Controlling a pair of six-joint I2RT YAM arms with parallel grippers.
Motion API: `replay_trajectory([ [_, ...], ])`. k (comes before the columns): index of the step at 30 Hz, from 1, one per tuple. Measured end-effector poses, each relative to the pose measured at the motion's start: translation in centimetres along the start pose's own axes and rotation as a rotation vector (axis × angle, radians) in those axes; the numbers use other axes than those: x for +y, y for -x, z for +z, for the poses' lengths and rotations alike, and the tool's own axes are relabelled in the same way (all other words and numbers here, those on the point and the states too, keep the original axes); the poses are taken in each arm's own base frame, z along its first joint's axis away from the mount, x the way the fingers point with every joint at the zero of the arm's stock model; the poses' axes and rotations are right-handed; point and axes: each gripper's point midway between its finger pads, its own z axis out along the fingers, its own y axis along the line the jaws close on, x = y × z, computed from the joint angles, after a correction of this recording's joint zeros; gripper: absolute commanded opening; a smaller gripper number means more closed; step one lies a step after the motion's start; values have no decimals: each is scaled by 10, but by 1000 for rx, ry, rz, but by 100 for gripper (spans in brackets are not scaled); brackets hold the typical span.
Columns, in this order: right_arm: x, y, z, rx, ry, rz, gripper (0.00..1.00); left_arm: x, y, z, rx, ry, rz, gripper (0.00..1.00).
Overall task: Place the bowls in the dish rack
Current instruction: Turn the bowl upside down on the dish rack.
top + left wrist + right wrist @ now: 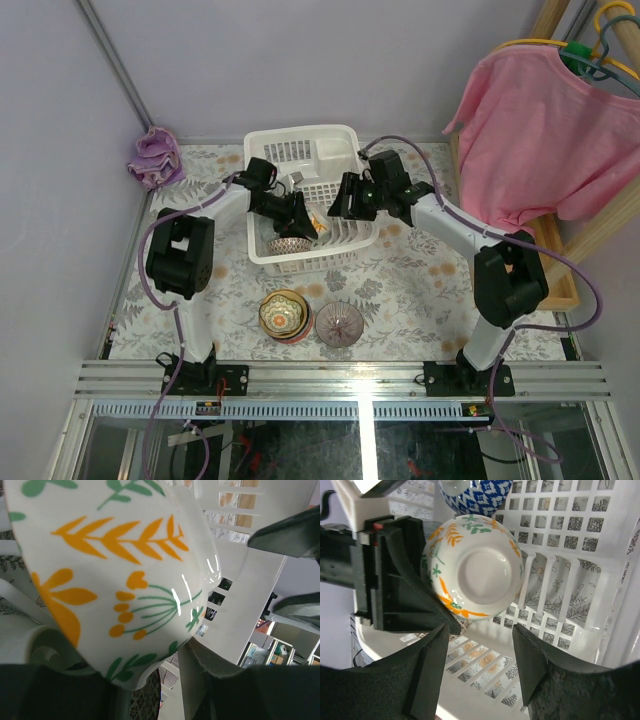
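Note:
The white dish rack point(300, 134) stands at the table's middle back. My left gripper point(303, 218) is inside it, opening at the rim of a white bowl with orange flowers point(115, 565), set down tilted on its side in the rack; the bowl also shows in the right wrist view point(472, 572). My right gripper point(345, 200) is open and empty just right of that bowl, over the rack's floor point(485, 665). A blue-white bowl point(475, 495) lies behind it in the rack. A speckled bowl point(288, 243) sits at the rack's near side. An orange-yellow bowl stack point(283, 314) and a greyish bowl point(339, 324) stand on the table in front.
A purple cloth point(155, 155) lies at the table's back left corner. A pink shirt point(545, 130) hangs on a wooden stand at the right. The rack's walls point(560, 525) close in on both grippers.

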Motion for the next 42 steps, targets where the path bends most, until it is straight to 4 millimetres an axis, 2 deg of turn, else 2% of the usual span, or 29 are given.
replay_trajectory([
  [5,-9,-9,14,38,-15,6,61,4,-1,-2,-2,33,-12,39],
  [11,-5,-8,28,57,-2,-14,61,6,-3,-4,-4,89,-5,44],
  [24,-4,-13,37,80,0,-30,62,10,-5,-13,-14,183,5,47],
  [33,-7,-18,43,101,-9,-29,62,-1,-4,-34,-60,245,25,48],
  [42,-4,-21,43,110,-11,-32,60,-25,-3,-57,-131,263,73,49],
])
